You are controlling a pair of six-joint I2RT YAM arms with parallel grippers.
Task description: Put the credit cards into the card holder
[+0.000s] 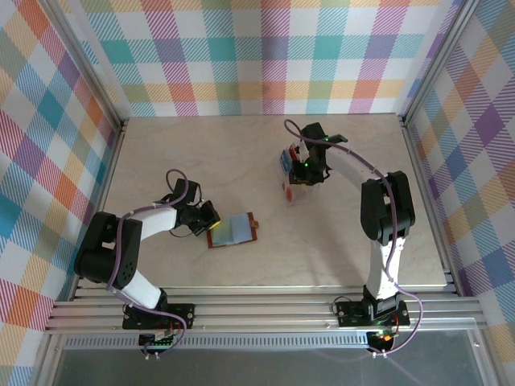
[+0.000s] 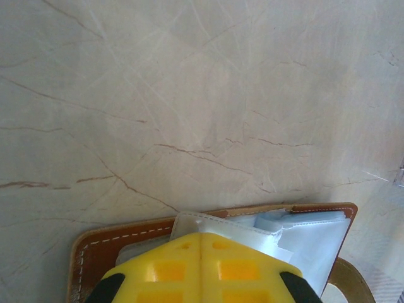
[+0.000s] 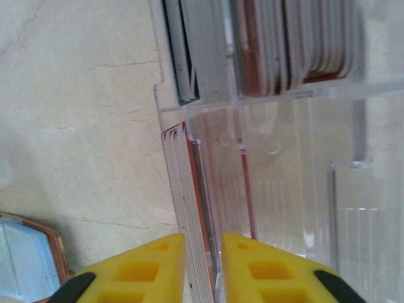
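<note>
The brown card holder [image 1: 233, 231] lies open on the table, clear pockets [image 2: 315, 240] facing up. My left gripper [image 1: 207, 218] rests on its left edge, its yellow fingers [image 2: 201, 238] pressed together over a clear pocket sheet, with nothing seen between them. My right gripper [image 1: 292, 177] is at the clear tray [image 3: 297, 189]. Its jaws [image 3: 203, 243] are partly open over a stack of credit cards [image 3: 192, 189] with red and white edges, edge-on against the tray's wall. More cards [image 3: 265, 50] stand in the tray's far compartment. A corner of the card holder [image 3: 28, 265] shows at the lower left.
The clear plastic tray stands right of the table's middle, about a hand's width beyond the wallet. Bare marble surface [image 1: 338, 241] lies in front and to the right. Checked walls [image 1: 265, 56] enclose the table on three sides.
</note>
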